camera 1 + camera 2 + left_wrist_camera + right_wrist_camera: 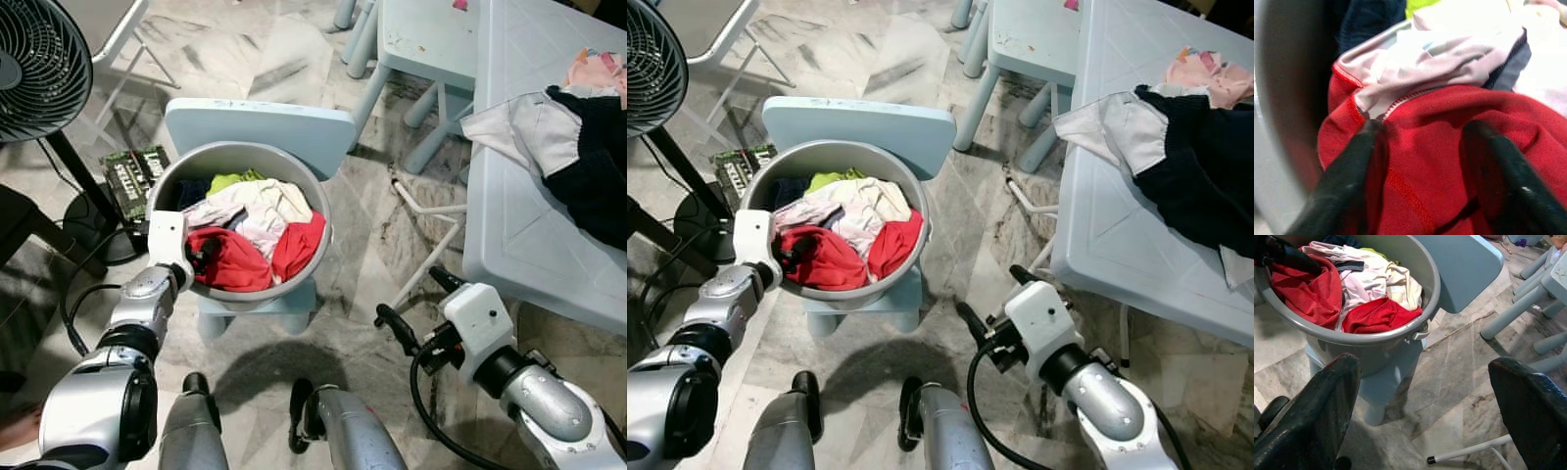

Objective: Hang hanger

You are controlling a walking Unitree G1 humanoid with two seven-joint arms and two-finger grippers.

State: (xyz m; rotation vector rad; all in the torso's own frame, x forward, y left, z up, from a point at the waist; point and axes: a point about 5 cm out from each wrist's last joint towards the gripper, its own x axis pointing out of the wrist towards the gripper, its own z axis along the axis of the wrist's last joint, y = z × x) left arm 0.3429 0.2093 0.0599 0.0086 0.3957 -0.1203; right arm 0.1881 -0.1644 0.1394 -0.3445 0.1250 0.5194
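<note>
A grey basin (320, 201) heaped with clothes stands on a small light blue chair (260, 127). A red garment (235, 262) lies at the near side, with white, pink and green pieces behind it. My left gripper (201, 257) reaches over the basin's near left rim. Its fingers (1359, 161) are spread open and rest on the red cloth (1430, 161), beside a pale pink piece (1440, 58). My right gripper (416, 299) hovers open over the marble floor to the right of the basin, holding nothing. Between its fingers (1312, 416) I see the marble floor.
A light blue table (529, 196) on the right carries a pile of dark and white clothes (588, 157). A white tubular frame (431, 211) lies on the floor beside it. Blue stools (421, 49) stand behind. A black fan (39, 59) and a green board (132, 171) are at the left.
</note>
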